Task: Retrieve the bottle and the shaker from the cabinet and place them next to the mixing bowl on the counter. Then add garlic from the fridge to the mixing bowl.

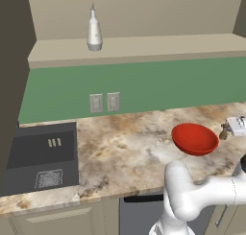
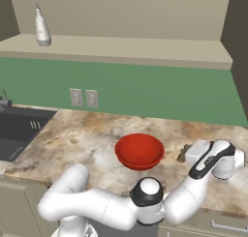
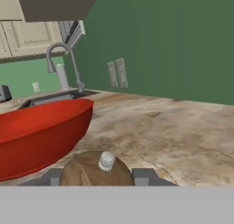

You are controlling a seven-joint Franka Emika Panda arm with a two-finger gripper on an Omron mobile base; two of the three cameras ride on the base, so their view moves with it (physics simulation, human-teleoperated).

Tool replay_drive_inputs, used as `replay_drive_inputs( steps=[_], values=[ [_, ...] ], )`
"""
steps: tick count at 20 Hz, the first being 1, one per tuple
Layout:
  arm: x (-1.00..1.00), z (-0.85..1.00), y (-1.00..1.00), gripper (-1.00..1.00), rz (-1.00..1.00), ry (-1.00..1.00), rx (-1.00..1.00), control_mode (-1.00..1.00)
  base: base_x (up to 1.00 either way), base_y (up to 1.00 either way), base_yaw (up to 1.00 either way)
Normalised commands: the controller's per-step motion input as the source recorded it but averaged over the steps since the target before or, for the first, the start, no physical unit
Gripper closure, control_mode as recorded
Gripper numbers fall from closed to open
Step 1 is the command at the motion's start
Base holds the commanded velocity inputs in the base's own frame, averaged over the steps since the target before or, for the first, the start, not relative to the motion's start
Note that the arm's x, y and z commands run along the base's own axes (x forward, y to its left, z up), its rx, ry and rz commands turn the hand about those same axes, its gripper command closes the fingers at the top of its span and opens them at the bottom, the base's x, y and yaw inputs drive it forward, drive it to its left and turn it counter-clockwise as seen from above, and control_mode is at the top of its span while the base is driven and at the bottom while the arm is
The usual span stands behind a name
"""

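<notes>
The small dark brown wooden mill-shaped shaker [image 3: 95,170] sits between the two dark finger tips of the pincer [image 3: 97,176], one tip on each side of its rounded body. The pincer is clamped on the shaker. The shaker's long axis runs upright across the pincer's line of sight, its pale knob at the top.

In the right base view the pincer [image 2: 190,154] is low over the beige and brown marbled stone desk [image 2: 72,134], just to the right of the wide, glossy red mixing bowl [image 2: 139,150]. In the hand view the bowl's red wall [image 3: 41,131] lies just beside the shaker, near but not visibly touching. Whether the shaker's base already rests on the desk cannot be determined.

The coming move is judged to be a release beside the bowl; the narrow gap to the bowl wall is the governing relation.

The slim pale grey-white bottle [image 1: 94,29] stands upright on the beige cabinet shelf [image 1: 144,49], well apart from the arm, not yet retrieved.
</notes>
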Motion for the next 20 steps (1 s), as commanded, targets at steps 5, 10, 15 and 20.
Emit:
replay_drive_inputs(
  steps=[5,10,15,20],
  values=[
    [0.35,-0.48,-0.04,1.00,0.07,0.00,0.02,-1.00,0.00,0.00,0.00],
    [-0.18,-0.01,0.02,1.00,0.02,-0.14,0.00,-1.00,0.00,0.00,0.00],
    [-0.34,0.04,0.21,1.00,0.00,-0.21,-0.08,-1.00,0.00,0.00,0.00],
    [-0.29,0.00,0.34,1.00,0.00,-0.18,-0.17,-1.00,0.00,0.00,0.00]
  ],
)
